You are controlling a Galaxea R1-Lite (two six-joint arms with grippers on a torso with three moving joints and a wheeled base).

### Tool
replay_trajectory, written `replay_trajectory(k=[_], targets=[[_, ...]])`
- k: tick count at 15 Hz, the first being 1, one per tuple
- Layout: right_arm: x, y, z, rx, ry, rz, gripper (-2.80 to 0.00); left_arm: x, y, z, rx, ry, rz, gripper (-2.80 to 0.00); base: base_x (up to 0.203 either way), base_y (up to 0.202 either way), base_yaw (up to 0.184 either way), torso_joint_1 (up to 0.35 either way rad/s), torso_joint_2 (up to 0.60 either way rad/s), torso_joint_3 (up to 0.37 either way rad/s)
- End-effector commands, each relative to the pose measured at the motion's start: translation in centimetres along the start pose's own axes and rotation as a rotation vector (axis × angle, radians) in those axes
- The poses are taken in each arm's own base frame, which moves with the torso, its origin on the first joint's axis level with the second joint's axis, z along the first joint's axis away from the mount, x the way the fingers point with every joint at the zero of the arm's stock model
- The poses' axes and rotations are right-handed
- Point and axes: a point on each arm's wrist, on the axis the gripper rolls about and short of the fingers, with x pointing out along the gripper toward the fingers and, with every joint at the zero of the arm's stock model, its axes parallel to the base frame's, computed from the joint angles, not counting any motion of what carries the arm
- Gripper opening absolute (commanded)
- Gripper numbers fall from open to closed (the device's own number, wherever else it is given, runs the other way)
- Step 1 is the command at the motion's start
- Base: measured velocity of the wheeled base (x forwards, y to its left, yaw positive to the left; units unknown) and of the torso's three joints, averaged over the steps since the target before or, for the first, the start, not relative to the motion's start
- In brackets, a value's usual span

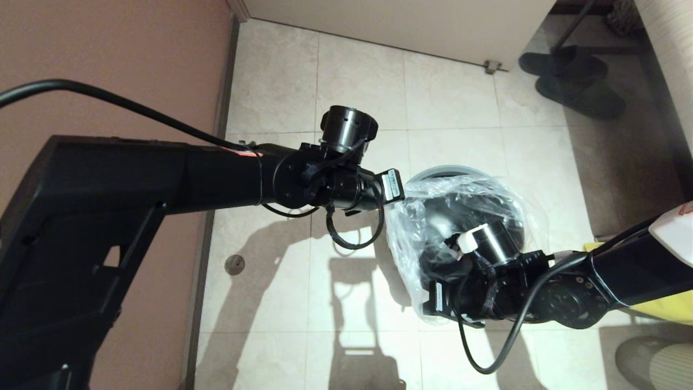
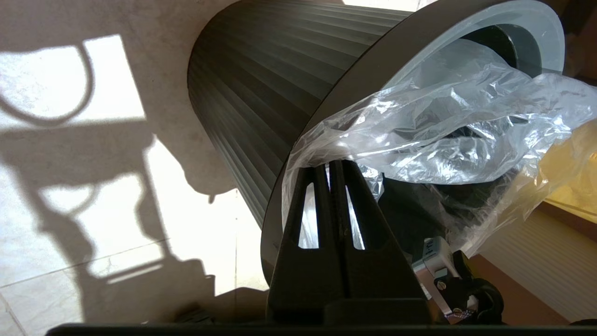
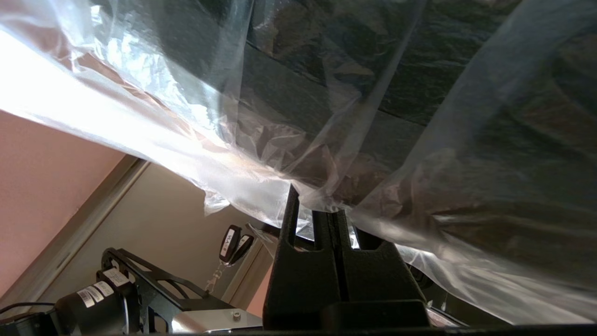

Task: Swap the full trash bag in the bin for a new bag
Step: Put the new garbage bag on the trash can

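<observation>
The grey bin (image 1: 441, 172) stands on the tiled floor right of centre, with only the far arc of its light rim showing. The new bag (image 1: 411, 227), clear and crinkly, is spread over the bin's mouth. My left gripper (image 2: 328, 163) is shut on the bag's edge at the bin's left rim (image 2: 298, 154). At the near side of the bin, my right gripper (image 3: 332, 210) is shut on the bag (image 3: 326, 140). The bin's ribbed outer wall (image 2: 252, 84) shows in the left wrist view.
A reddish wall (image 1: 108, 54) runs along the left. Dark slippers (image 1: 574, 78) lie at the back right. An opaque yellow bag (image 1: 666, 303) rests at the right edge beside my right arm. A floor drain (image 1: 234, 264) sits left of the bin.
</observation>
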Motion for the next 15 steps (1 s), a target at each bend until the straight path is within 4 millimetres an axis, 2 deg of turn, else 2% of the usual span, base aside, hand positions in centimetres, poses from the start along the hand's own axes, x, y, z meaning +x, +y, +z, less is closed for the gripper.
replay_trajectory(k=[1,5,7,9,10,11,13,15], targets=[[0.2,-0.1,0.0,0.005,0.003,-0.001,-2.8,0.4,0.3,-0.4,-0.004,0.014,0.01,-2.8,0.0,0.0,0.0,0.0,0.0,0.0],[-0.2,-0.1,0.0,0.005,-0.001,0.001,-2.8,-1.3,0.1,0.5,-0.01,-0.024,0.003,-2.8,0.0,0.0,0.0,0.0,0.0,0.0],[-0.1,-0.1,-0.1,0.005,0.003,-0.001,-2.8,-1.5,0.2,0.3,-0.011,-0.023,0.013,-2.8,0.0,0.0,0.0,0.0,0.0,0.0],[-0.1,-0.2,-0.1,0.008,0.004,-0.004,-2.8,-3.7,-0.5,0.9,-0.016,-0.062,0.001,-2.8,0.0,0.0,0.0,0.0,0.0,0.0],[0.0,-0.3,-0.1,0.007,0.005,-0.005,-2.8,-4.3,-0.7,0.8,-0.008,-0.067,-0.003,-2.8,0.0,0.0,0.0,0.0,0.0,0.0],[0.0,-0.3,-0.2,0.008,0.006,-0.006,-2.8,-3.7,-0.7,0.6,-0.001,-0.066,0.0,-2.8,0.0,0.0,0.0,0.0,0.0,0.0],[-0.1,-0.3,-0.2,0.009,0.006,-0.004,-2.8,-0.7,0.2,-1.1,0.009,-0.027,0.037,-2.8,0.0,0.0,0.0,0.0,0.0,0.0],[0.1,-0.5,-0.5,0.012,0.018,-0.012,-2.8,0.0,0.5,-1.4,0.007,-0.019,0.045,-2.8,0.0,0.0,0.0,0.0,0.0,0.0]])
